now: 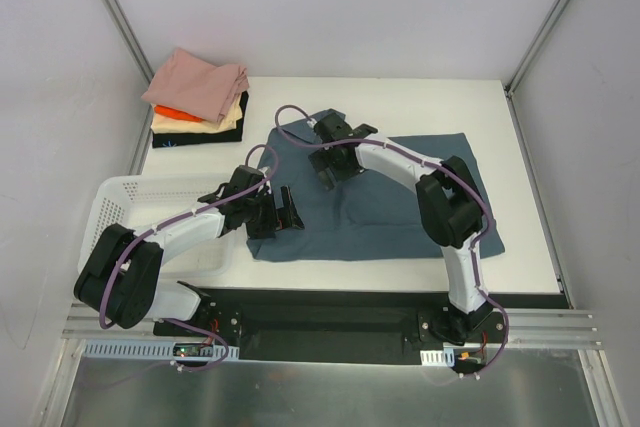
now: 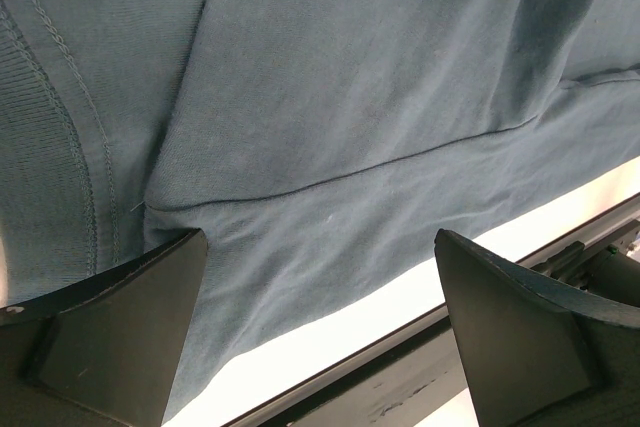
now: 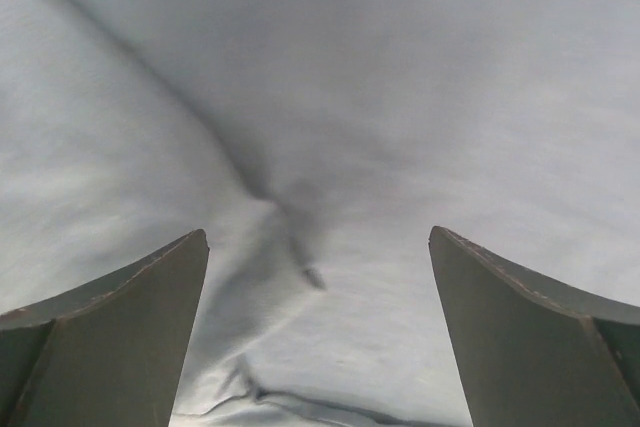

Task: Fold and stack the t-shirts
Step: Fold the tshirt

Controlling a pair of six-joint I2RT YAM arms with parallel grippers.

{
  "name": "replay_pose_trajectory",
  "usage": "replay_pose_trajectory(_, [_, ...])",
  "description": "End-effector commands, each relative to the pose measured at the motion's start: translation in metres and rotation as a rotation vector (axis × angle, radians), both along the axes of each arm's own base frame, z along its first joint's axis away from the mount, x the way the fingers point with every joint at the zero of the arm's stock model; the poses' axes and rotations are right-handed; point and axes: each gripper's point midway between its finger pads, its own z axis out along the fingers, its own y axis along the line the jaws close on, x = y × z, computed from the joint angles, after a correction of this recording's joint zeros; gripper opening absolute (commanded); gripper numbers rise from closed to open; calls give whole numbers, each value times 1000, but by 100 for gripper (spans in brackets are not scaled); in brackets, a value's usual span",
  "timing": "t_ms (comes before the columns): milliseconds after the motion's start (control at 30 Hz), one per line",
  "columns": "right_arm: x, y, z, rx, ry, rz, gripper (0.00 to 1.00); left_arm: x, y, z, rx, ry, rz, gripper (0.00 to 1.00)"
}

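- The plain slate-blue cotton-knit t-shirt [image 1: 360,217] lay spread flat on the white tabletop [image 1: 450,107], between the two arms. In that position both arms could reach its edges for folding.
- The left gripper [image 2: 320,237] hovered over the shirt's near-left part. Its dark wedge-shaped fingers [image 2: 120,327] were spread wide and held nothing.
- The right gripper [image 3: 318,232] was poised low over the shirt's far-left area. Its fingers [image 3: 530,337] were likewise spread apart, with bare cloth between them.
- Judged from both empty, parted grippers, the shirt was at rest and awaiting a fresh grasp.
- The cloth was soft and matte. A double-stitched seam and a ribbed band showed in the left wrist view. Shallow creases converged under the right gripper.
- One layer overlapped another along a curved edge, and the near hem lay just inside the table's edge.
- A stack of folded tees [image 1: 197,97] sat at the far-left corner, well apart from the blue shirt. Dusty pink was on top, over cream, orange and black layers.
- A white plastic lattice basket [image 1: 120,197] stood at the left, beside the left arm.
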Motion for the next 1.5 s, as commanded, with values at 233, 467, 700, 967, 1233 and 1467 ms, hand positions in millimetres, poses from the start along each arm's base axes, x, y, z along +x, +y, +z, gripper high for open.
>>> replay_pose_trajectory(233, [4, -19, 63, 575, 72, -295, 97, -18, 9, -13, 29, 67, -1, 99])
replay_pose_trajectory(467, [-15, -7, 36, 753, 299, -269, 60, -17, 9, -10, 24, 51, 0, 99])
replay_pose_trajectory(700, [-23, -11, 12, 682, 355, -283, 47, -18, 8, -11, 21, 62, -2, 99])
replay_pose_trajectory(967, [-17, -11, -2, 607, 350, -325, 47, -18, 8, -12, 24, 64, -2, 99])
replay_pose_trajectory(1233, [-15, -11, -4, 566, 338, -344, 13, -18, 9, -12, 27, 62, -1, 99])
replay_pose_trajectory(1467, [-12, -25, 12, 451, 269, -362, 5, -20, 9, -13, 26, 65, -6, 99])
